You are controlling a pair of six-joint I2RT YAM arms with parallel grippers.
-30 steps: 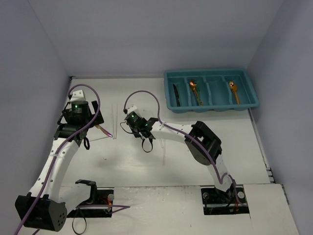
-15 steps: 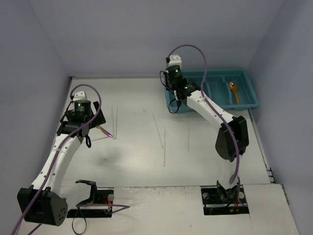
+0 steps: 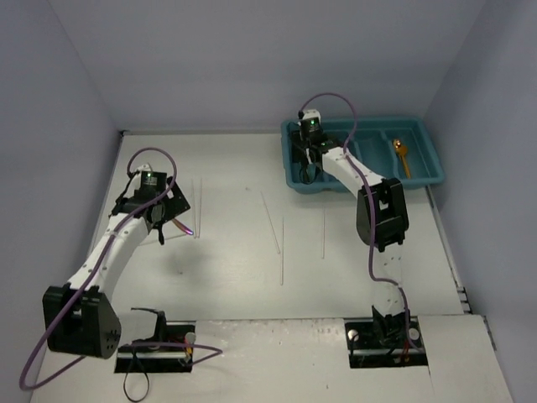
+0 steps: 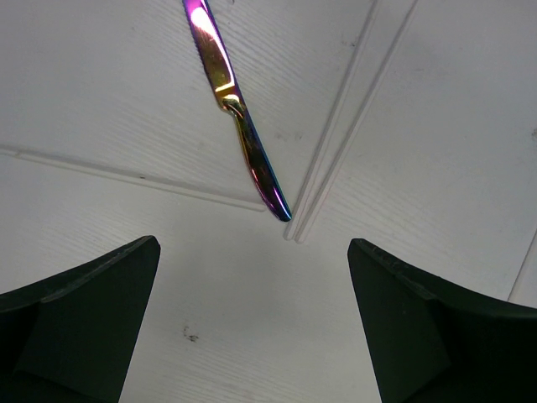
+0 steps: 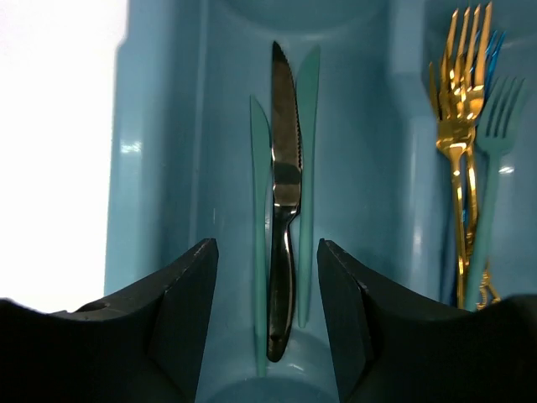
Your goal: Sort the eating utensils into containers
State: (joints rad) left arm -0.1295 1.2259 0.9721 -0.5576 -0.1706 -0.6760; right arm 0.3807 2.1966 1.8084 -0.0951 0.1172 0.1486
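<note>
On the white table we see thin white chopsticks lying loose, well apart from the teal tray at the far right. Our worry is a muddled pick on the left. The near end of the iridescent knife lies just beside the ends of a pair of chopsticks. We judge that closing on so slim and flat a piece could drag them along or skid the knife aside. The left gripper hovers just short of it, jaws spread wide and empty. The right gripper hangs over the tray's leftmost compartment, jaws partly apart and gripping nothing. Below it a dark serrated knife lies between two teal knives, with gold forks one compartment over.
</note>
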